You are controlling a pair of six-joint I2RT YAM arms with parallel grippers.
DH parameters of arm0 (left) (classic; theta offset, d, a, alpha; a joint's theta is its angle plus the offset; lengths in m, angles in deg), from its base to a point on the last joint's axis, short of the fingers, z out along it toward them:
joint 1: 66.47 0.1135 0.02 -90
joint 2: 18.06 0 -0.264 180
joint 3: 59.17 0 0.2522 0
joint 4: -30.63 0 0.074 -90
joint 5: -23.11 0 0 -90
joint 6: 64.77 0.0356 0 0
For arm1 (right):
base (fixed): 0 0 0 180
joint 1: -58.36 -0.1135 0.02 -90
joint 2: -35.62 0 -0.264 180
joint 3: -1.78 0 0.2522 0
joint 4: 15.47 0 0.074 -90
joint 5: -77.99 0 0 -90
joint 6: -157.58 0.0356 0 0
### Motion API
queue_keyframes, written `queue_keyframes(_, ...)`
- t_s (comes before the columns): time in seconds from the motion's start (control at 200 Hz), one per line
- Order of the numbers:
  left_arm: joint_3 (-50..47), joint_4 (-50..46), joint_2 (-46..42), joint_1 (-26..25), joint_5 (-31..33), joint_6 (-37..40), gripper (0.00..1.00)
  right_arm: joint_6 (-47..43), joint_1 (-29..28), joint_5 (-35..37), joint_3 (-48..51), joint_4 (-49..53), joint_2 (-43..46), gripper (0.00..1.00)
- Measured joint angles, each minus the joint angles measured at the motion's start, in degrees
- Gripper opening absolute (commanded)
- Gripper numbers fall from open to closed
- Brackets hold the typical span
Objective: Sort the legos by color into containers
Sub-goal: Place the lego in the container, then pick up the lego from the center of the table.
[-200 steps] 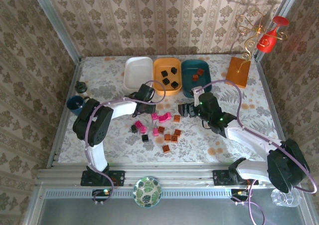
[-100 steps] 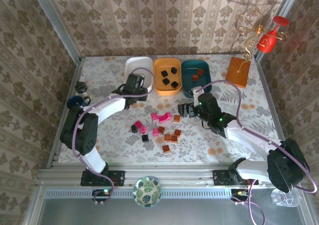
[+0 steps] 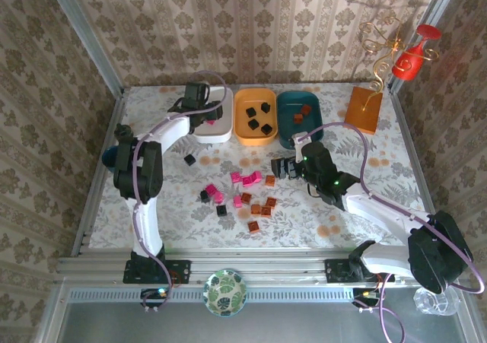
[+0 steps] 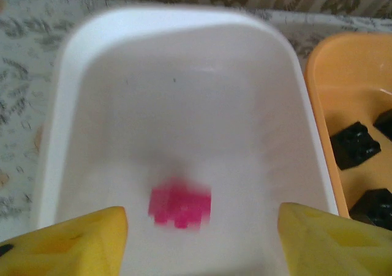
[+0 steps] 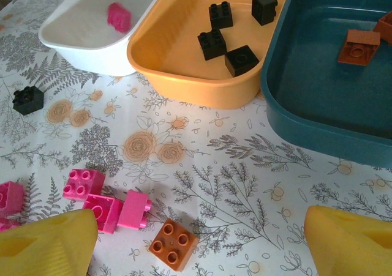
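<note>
My left gripper hangs over the white tray, open. Between and beyond its yellow fingers a blurred pink lego sits inside the tray. The orange tray holds several black legos. The teal tray holds brown ones. My right gripper is open well above the table, with a brown lego and pink legos in front of it. More pink, brown and black legos lie loose mid-table.
A dark blue mug stands at the left edge beside the left arm. An orange square stand with gold wire is at the back right. A green patterned plate rests on the front rail. Walls close in the table.
The left arm swung from mid-table back over the white tray and its jaws opened; a pink lego is now in the tray. The right arm barely moved.
</note>
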Motion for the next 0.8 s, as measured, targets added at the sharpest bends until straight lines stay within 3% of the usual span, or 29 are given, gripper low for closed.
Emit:
queue_keyframes(0.11, -7.43, 1.7, -5.14, -1.44, -0.63, -0.2, 0.74, -0.09, 0.0, 0.46, 0.0, 0.0, 0.0, 0.89)
queue_keyframes(0.4, -34.86, 7.37, -29.38, -9.68, -1.4, -0.66, 0.75, -0.96, -0.5, 0.98, -0.37, 0.04, -2.97, 0.89)
queue_keyframes(0.64, -49.64, 6.78, -40.46, -10.05, -3.56, -2.38, 0.75, -0.94, -3.28, 0.24, -5.62, 3.3, -11.06, 0.83)
queue_keyframes(0.8, -54.45, 6.36, -48.39, -10.16, -3.89, -3.39, 0.76, -1.27, -5.03, 0.17, -8.28, 7.87, -14.91, 0.81)
